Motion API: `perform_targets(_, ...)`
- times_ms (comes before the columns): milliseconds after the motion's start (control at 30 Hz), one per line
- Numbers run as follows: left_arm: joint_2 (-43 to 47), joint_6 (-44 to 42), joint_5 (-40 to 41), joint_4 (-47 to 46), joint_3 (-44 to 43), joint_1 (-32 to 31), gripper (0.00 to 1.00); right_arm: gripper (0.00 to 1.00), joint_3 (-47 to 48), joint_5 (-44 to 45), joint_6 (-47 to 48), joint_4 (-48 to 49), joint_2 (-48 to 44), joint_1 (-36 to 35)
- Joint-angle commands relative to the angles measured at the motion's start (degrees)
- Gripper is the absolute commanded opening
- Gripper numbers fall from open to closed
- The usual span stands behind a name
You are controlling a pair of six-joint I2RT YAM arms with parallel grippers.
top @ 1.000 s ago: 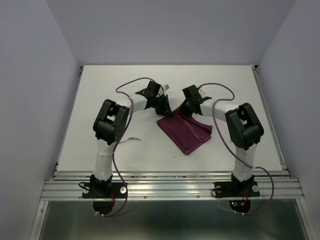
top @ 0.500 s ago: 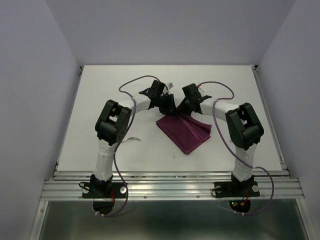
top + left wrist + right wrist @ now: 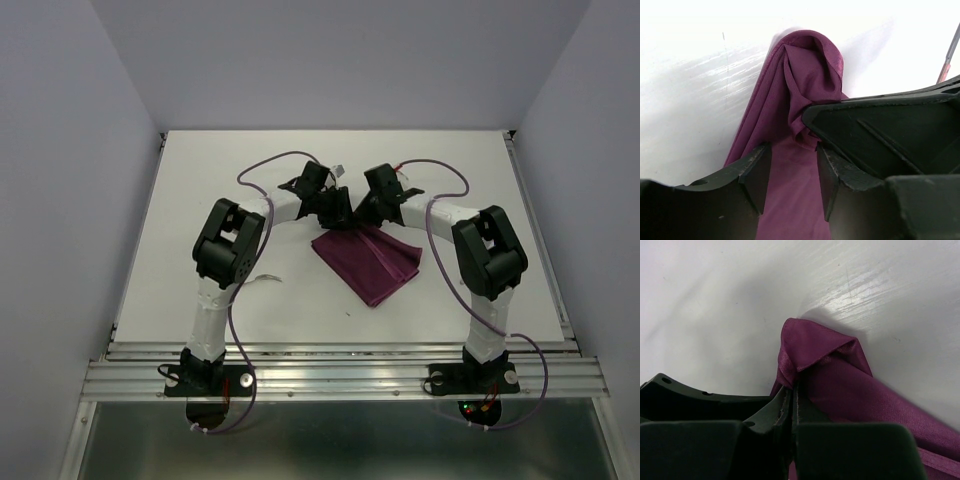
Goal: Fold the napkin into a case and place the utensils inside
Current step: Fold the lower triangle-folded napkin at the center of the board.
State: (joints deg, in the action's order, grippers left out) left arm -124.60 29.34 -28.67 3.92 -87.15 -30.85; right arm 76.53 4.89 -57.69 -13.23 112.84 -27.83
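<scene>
The burgundy napkin [image 3: 372,262] lies folded in a slanted strip on the white table [image 3: 200,200], its far corner lifted. My right gripper [image 3: 792,390] is shut on that bunched corner [image 3: 812,347]. My left gripper [image 3: 792,170] stands open over the same corner; cloth shows between its fingers [image 3: 756,172] without being pinched. In the top view the left gripper [image 3: 337,220] and right gripper [image 3: 360,220] meet nearly tip to tip above the napkin's far end. A slim pale thing [image 3: 264,279], perhaps one of the utensils, lies by the left arm, too small to tell.
The right gripper's black body [image 3: 890,130] fills the right of the left wrist view, close to my left finger. A thin grey and reddish rod [image 3: 948,52] shows at that view's edge. Purple cables [image 3: 270,165] loop over both arms. Walls enclose the table on three sides.
My left gripper has opened and let go of the napkin's corner, after shifting slightly right toward the right gripper. The right gripper has kept its hold and place.
</scene>
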Motion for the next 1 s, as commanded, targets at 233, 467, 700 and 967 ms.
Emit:
perform_targets(233, 1.02, 0.01, -3.67, -10.33, 2.6, -0.26, 0.5, 0.01, 3.45, -3.83, -2.51, 0.58, 0.8, -0.55)
perform_targets(467, 3.74, 1.59, -3.59, -12.53, 7.34, -0.17, 0.5, 0.01, 4.06, -3.48, -4.36, 0.49, 2.12, -0.55)
perform_targets(700, 5.06, 2.38, -4.21, -13.68, 9.19, -0.17, 0.53, 0.01, 4.15, -3.04, -3.66, 0.4, 3.18, -0.55)
perform_targets(967, 5.07, 3.0, -5.08, -14.73, 9.81, -0.26, 0.64, 0.01, 3.62, -3.92, -3.92, 0.58, 3.44, -0.55)
